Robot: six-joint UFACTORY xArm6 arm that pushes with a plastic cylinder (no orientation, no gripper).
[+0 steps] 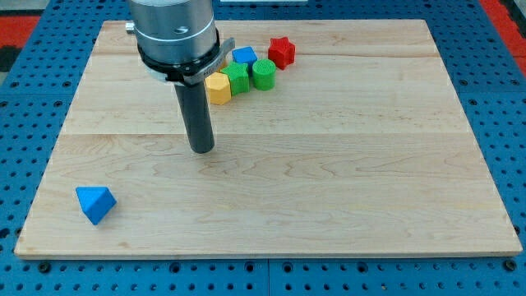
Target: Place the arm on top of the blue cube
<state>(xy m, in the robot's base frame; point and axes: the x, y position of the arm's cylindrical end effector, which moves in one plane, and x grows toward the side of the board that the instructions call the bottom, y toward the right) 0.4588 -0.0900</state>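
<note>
A blue cube (244, 56) lies near the view's top, in a cluster with a red star-shaped block (281, 52), a green round block (264, 74), a green ridged block (237, 79) and a yellow hexagonal block (218, 88). My tip (201, 150) rests on the wooden board (345, 164), below and to the left of the cluster, well apart from the blue cube. A blue triangular block (94, 202) lies alone at the view's bottom left.
The arm's grey round body (174, 33) hangs over the board's top left and hides part of the area beside the cluster. A blue perforated table (493, 271) surrounds the board.
</note>
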